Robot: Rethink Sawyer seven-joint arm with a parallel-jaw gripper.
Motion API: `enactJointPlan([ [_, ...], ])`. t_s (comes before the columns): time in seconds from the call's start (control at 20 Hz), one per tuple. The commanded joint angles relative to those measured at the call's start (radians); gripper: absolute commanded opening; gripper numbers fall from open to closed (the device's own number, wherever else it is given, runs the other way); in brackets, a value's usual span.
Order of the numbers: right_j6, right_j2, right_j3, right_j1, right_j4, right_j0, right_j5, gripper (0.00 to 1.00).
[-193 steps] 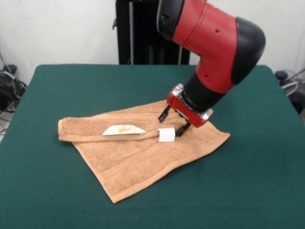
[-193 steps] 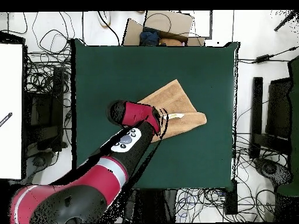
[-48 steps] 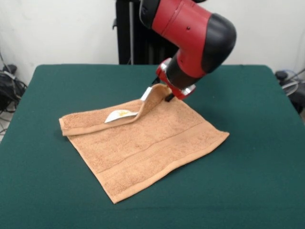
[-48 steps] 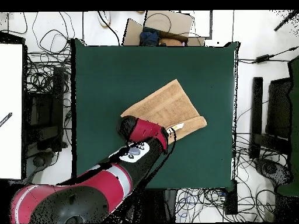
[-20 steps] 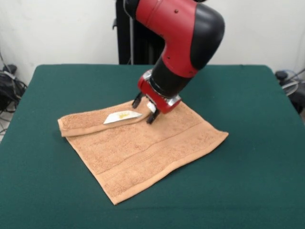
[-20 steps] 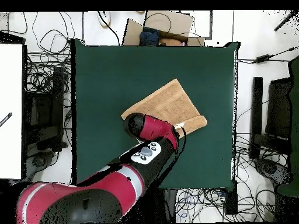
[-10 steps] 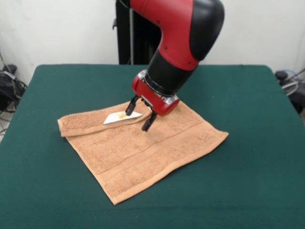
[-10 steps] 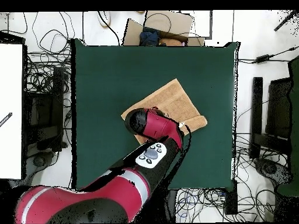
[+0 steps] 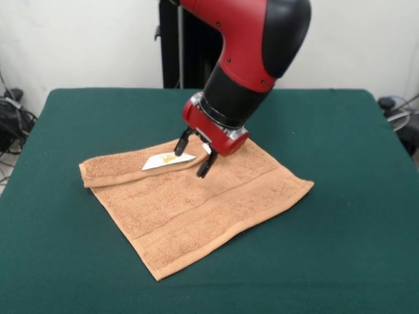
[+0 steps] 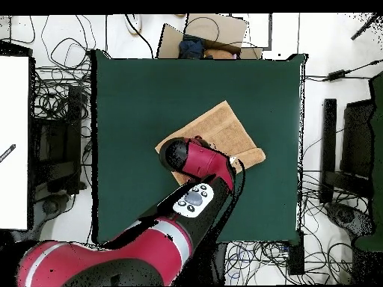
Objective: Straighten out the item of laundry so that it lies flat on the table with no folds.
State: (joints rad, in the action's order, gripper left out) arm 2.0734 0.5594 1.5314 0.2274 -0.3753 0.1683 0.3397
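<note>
The orange-tan towel (image 9: 203,199) lies spread on the dark green table (image 9: 340,248), with a narrow strip still folded over along its far left edge. A white tag (image 9: 167,161) lies on that fold. My gripper (image 9: 191,157) hovers just over the right end of the fold, fingers open and empty, one finger (image 9: 181,143) by the tag. In the overhead view the arm covers much of the towel (image 10: 224,127), and the gripper itself is hidden under the arm.
Cables and equipment lie on the floor around the table (image 10: 135,90). A white board (image 10: 13,142) stands at the left in the overhead view. A box with clutter (image 10: 202,37) sits beyond the table's top edge.
The open gripper rose away from the lifted towel edge, which dropped back as a narrow fold. It then moved left along the fold to beside the tag and barely shifted in the last half second.
</note>
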Motion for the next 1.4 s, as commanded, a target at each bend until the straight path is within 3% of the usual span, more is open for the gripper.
enactJointPlan([
  [0.05, 0.134, -0.173, 0.001, -0.016, -0.010, -0.015, 0.163, 1.00],
  [1.4, 0.189, -0.194, -0.004, -0.037, -0.031, -0.021, 0.292, 1.00],
])
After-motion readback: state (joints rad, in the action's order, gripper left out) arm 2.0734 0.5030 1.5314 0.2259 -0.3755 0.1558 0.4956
